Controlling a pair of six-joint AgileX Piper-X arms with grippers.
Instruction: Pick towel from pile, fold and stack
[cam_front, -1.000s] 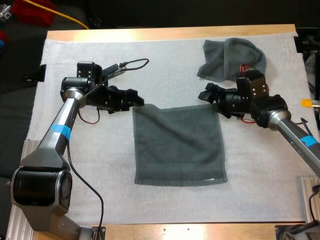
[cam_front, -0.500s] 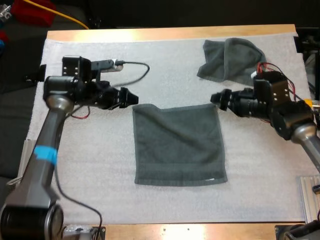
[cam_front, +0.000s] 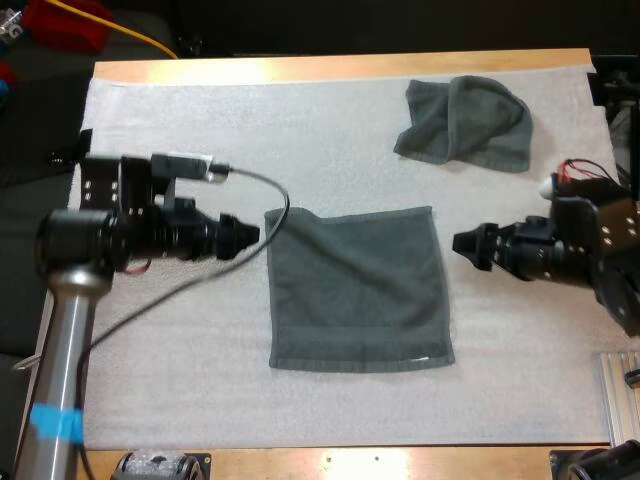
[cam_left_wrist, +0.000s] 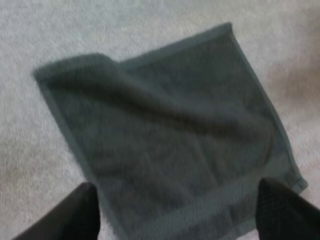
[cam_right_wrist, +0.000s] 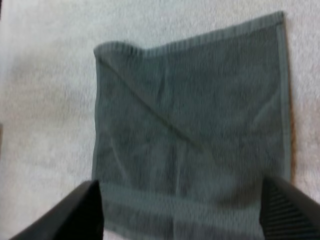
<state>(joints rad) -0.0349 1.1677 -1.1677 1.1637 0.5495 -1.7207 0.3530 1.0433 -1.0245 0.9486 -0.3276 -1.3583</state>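
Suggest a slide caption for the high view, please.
Spread towel between left gripper and right gripper; crumpled towel beyond.

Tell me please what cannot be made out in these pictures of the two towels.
High view: the crumpled towel folds over itself, so its inner layers and underside are hidden.
High view: the arm behind the right gripper is cut off by the picture's edge.
Left wrist view: a raised fold at one corner of the flat towel hides the mat beneath.

WORK SURFACE AND SURROUNDINGS

A wooden table (cam_front: 340, 66) carried a white mat (cam_front: 300, 130) that covered almost all of its top. Bare wood showed along the far and near edges. Dark space (cam_front: 400, 25) lay beyond the far edge. Lighting was even.
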